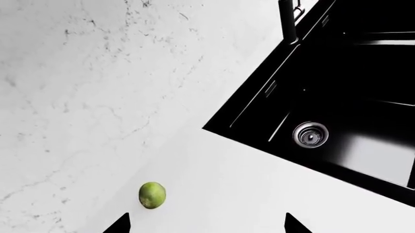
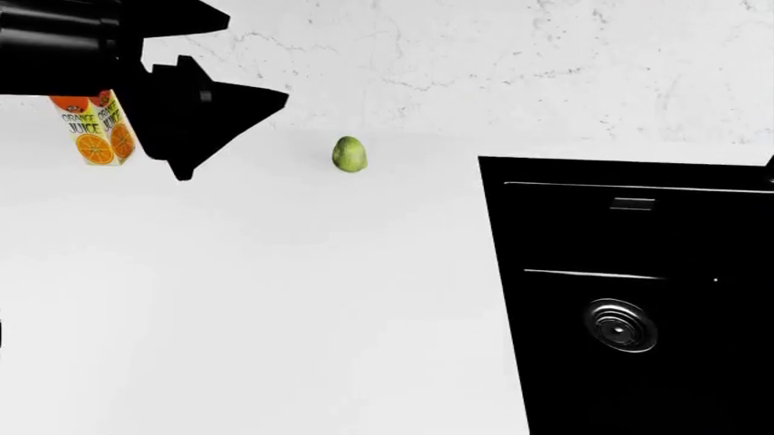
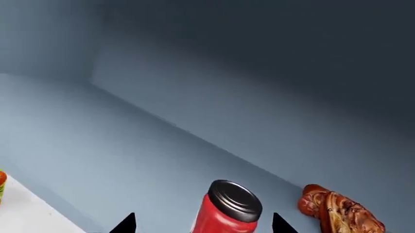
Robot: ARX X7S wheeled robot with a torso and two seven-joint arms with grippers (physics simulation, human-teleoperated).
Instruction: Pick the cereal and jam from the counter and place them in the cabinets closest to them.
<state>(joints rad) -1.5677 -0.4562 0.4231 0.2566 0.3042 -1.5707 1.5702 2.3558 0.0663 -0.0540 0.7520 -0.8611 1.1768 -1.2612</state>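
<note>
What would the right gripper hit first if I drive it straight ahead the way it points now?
Most likely the jam: the red jar stands between the right gripper's open jaws, right in its line. Beyond it are only the grey cabinet floor and back wall. How near the jar is, the right wrist view does not settle.

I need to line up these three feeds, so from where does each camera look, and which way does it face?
Left wrist: above the counter, looking down on lime and sink; left claw tips show.
Head: high, looking down on counter, orange juice carton, the left arm's dark shape.
Right wrist: faces a grey cabinet interior, jam, pastry; right claw tips show.
Left wrist and head views share lime and sink.
</note>
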